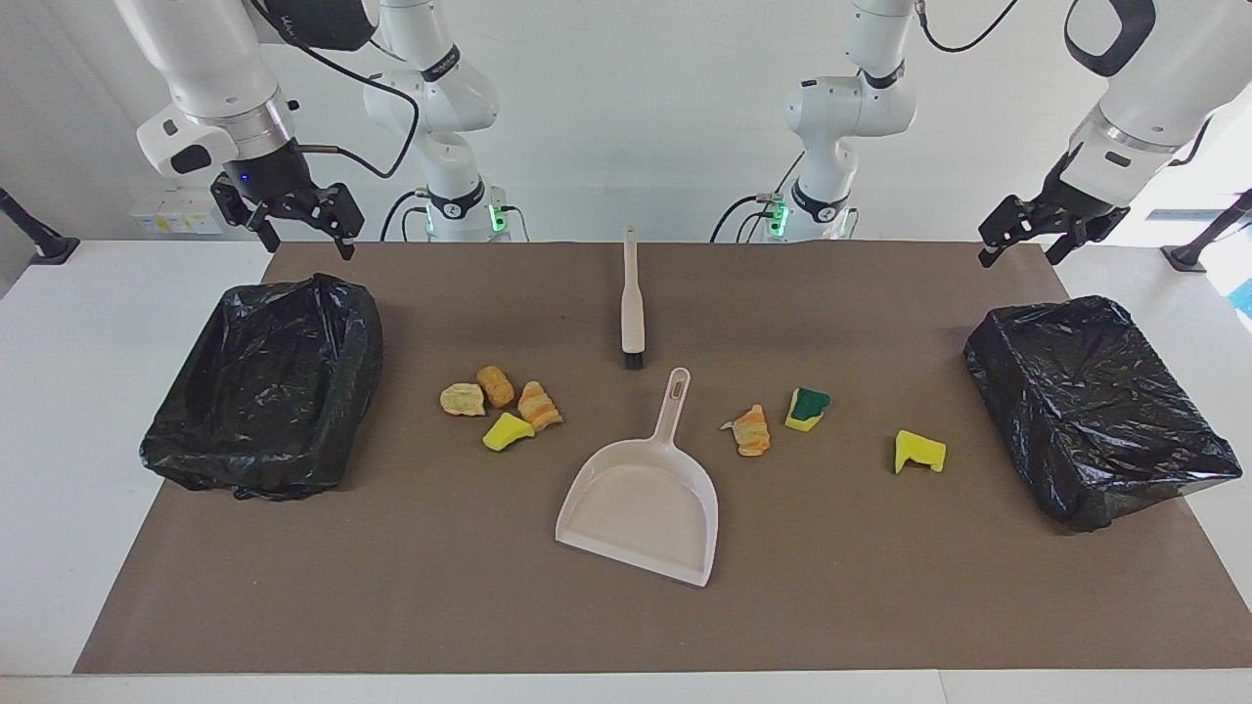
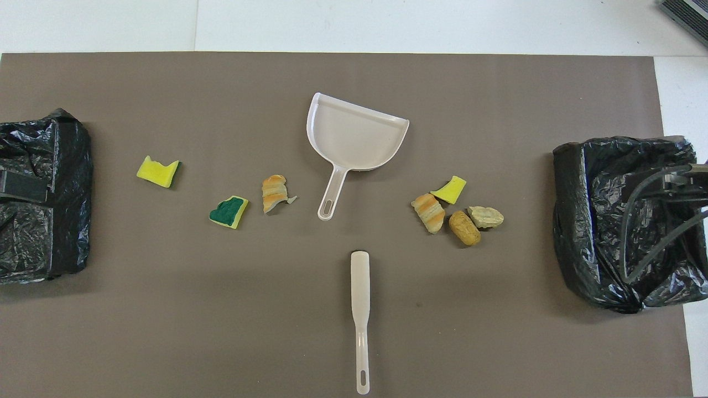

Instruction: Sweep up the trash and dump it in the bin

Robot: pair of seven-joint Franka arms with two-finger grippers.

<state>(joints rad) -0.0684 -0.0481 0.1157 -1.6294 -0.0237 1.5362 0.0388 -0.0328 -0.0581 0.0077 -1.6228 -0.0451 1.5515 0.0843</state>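
Several trash scraps lie on the brown mat. A yellow one (image 1: 508,431), an orange-striped one (image 1: 539,405), a tan-brown one (image 1: 495,385) and a pale one (image 1: 462,399) cluster toward the right arm's end. Another striped scrap (image 1: 751,430), a green-topped one (image 1: 807,409) and a yellow one (image 1: 919,452) lie toward the left arm's end. A black-lined bin (image 1: 357,342) stands at the right arm's end and another bin (image 1: 983,342) at the left arm's end. My right gripper (image 1: 306,240) hangs open and empty over the first bin's near edge. My left gripper (image 1: 1017,256) hangs open and empty over the second.
A cream dustpan (image 1: 641,499) lies mid-table between the two scrap groups, handle pointing toward the robots. A cream brush (image 1: 632,303) lies nearer to the robots, bristles toward the dustpan. White tabletop (image 1: 59,440) surrounds the mat.
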